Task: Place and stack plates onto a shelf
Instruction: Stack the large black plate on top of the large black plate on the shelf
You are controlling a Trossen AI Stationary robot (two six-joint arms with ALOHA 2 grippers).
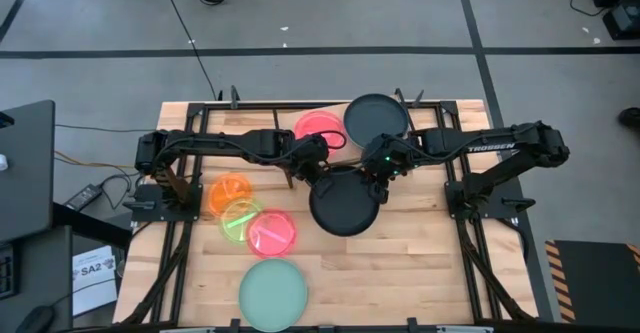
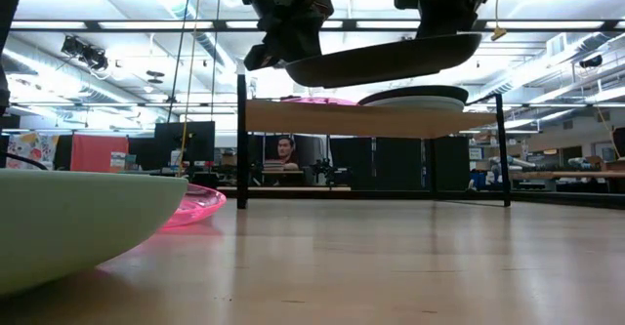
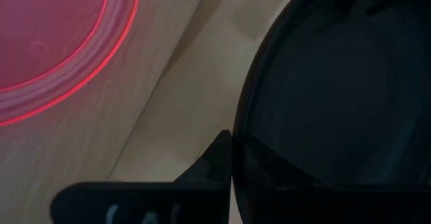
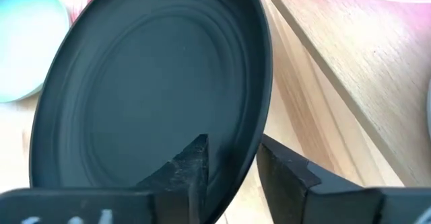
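Plates are partly shelved: on the shelf (image 1: 400, 138) a pink plate (image 1: 318, 125) lies beside a black plate (image 1: 376, 116), while a second black plate (image 1: 344, 201) hangs in the air just in front of the shelf's near edge, carried by both arms. The left gripper (image 1: 312, 163) pinches this plate's rim on the side toward the pink one, its fingers clamped tight on the edge in the left wrist view. The right gripper (image 1: 385, 168) straddles the opposite rim, one finger inside the dish and one outside; its jaws are closing on the rim, though from the wrist view I cannot say for certain that the outer finger is touching the plastic. That is the main risk: if the right side lets go while the plate is clear of the shelf, the whole weight hangs from one thin rim pinch and the plate could swing down or slip out onto the tabletop (image 1: 420, 263). In the low view the carried plate sits tilted just above shelf height, so its lower lip could catch the board's front edge or knock the resting black plate askew as it goes in. Orange (image 1: 229, 191), neon-green (image 1: 240, 218), a second pink (image 1: 271, 232) and mint-green (image 1: 272, 293) plates wait well in front of the shelf.
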